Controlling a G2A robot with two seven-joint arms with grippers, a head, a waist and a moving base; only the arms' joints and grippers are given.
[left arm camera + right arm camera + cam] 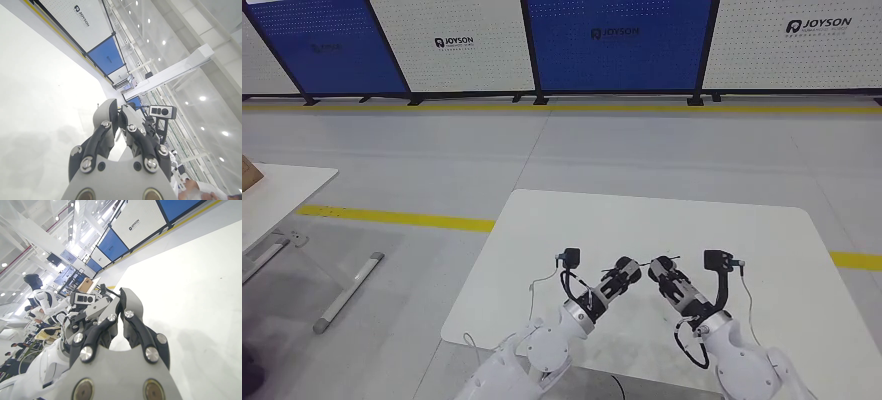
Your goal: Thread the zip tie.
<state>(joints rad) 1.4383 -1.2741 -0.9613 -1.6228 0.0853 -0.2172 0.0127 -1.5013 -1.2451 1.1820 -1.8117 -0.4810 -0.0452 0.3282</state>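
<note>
One white table (762,240), two arms, two grippers, one zip tie. Both grippers hung above the table's near middle, tips facing each other and almost touching, well in from the table's far edge and side edges.

Left gripper (626,268): its arm crossed the table's near edge. In its wrist view the two fingers (111,113) were drawn nearly together, with just a thin slit between the pads. Couldn't tell whether anything was pinched in there.

Right gripper (655,270): its arm crossed the same near edge of the table, further right. Its two fingers were closed and clamped on the zip tie (111,292), one thin black strip. The strip stuck out from the fingertips and slanted across the left gripper's tip. It was held in the air above the table, not touching the tabletop. The strip's free end looked a bit thicker.

Rest, all off the table:
- One second white table (282,195) stood well apart past the table's left side.
- One brown box (247,172) sat on it at the picture edge.
- Two yellow floor lines (392,217): one ran under the table, one lay far beyond the table's far edge.
- Five partition panels (617,60) stood along that far line, two blue and three white.
</note>
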